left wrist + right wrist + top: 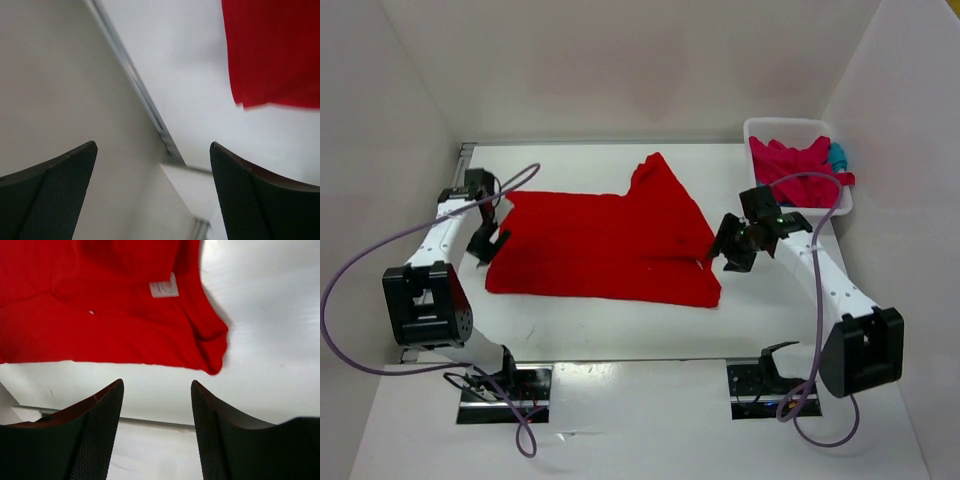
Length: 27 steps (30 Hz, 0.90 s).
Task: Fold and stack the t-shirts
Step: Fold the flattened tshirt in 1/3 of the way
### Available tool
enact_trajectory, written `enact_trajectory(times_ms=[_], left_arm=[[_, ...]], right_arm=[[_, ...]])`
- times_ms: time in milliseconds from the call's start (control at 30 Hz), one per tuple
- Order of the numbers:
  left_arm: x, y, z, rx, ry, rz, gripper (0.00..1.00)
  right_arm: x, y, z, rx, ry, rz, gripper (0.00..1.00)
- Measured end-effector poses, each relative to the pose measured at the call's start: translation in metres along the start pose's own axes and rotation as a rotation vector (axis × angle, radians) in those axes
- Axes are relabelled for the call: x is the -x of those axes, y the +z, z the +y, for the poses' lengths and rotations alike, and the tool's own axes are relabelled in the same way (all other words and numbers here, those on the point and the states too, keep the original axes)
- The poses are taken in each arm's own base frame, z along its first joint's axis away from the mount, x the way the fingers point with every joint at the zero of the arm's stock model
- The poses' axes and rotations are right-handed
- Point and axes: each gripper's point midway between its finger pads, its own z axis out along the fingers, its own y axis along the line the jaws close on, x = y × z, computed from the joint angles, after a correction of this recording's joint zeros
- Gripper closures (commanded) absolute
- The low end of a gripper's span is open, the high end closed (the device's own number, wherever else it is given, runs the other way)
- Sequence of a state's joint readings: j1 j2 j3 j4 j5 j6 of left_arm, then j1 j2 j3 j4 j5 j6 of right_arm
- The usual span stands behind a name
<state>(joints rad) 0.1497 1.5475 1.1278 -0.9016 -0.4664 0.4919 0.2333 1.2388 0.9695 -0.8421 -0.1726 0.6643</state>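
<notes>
The bright red t-shirt point(610, 245) lies spread on the white table, one part folded over toward the back at the middle. It also shows in the left wrist view point(275, 50) and in the right wrist view point(110, 305), where a white label shows. My left gripper point(486, 243) is open and empty just off the shirt's left edge. My right gripper point(728, 252) is open and empty just off the shirt's right edge. The crimson-pink t-shirt point(795, 170) and the teal-blue t-shirt point(837, 155) lie in the white basket point(760, 128).
The white basket stands at the back right of the table. White walls close in the left, back and right sides. A metal rail point(135, 85) runs along the table's left edge. Purple cables point(380, 260) loop off both arms.
</notes>
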Motion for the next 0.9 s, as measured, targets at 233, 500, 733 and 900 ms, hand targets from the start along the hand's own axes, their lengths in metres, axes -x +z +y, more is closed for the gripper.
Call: enact_trajectory(times_ms=[233,500,733,900], left_arm=[[0.144,-0.119,0.004,0.085,0.095,-0.507,0.00],[0.157,-0.051,-0.064,-0.077,0.175,-0.372,0.00],[0.135,-0.027,-0.084,-0.139,0.161,-0.294,0.00],[0.136,-0.028,-0.085,-0.141,0.146,-0.303,0.00]], right_arm=[[0.039,0.058,0.030,0.006,-0.061,0.044,0.36],[0.084,0.105,0.100,0.042,-0.229,-0.019,0.24],[0.057,0.151,0.089,-0.046,-0.290,0.067,0.59],[0.035,0.163,0.080,-0.096,-0.308,0.103,1.00]])
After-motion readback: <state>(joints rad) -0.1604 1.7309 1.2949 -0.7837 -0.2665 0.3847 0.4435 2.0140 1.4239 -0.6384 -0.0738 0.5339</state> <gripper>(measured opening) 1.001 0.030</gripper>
